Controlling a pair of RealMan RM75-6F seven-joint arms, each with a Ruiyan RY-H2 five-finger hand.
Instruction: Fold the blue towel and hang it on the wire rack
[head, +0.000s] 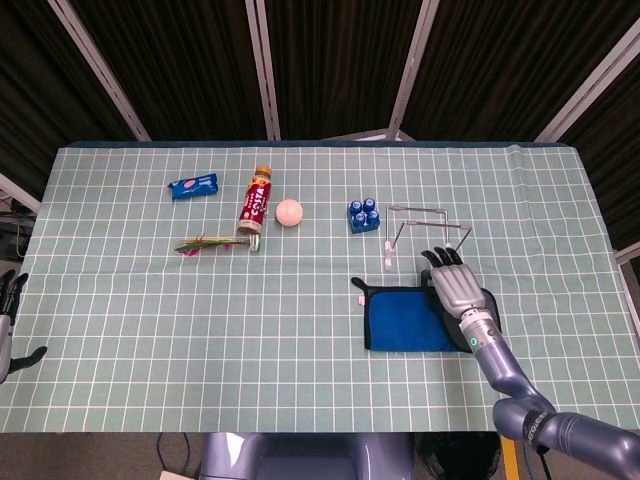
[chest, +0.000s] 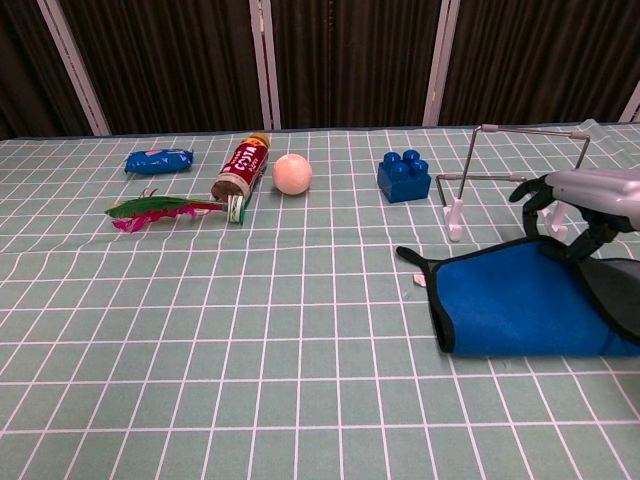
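Checked green cloth covers the bench, where the blue towel lies folded just before the wire rack, its far right edge pinched by the right robot hand; the left robot hand hangs spread off the bench.

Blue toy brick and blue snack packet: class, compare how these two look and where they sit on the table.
The blue toy brick is a chunky block with round studs on top; the blue snack packet is a flat, crinkled wrapper with printing. The brick stands close to the wire rack; the packet lies at the far left, beyond the red bottle. Both are blue and untouched by either hand.
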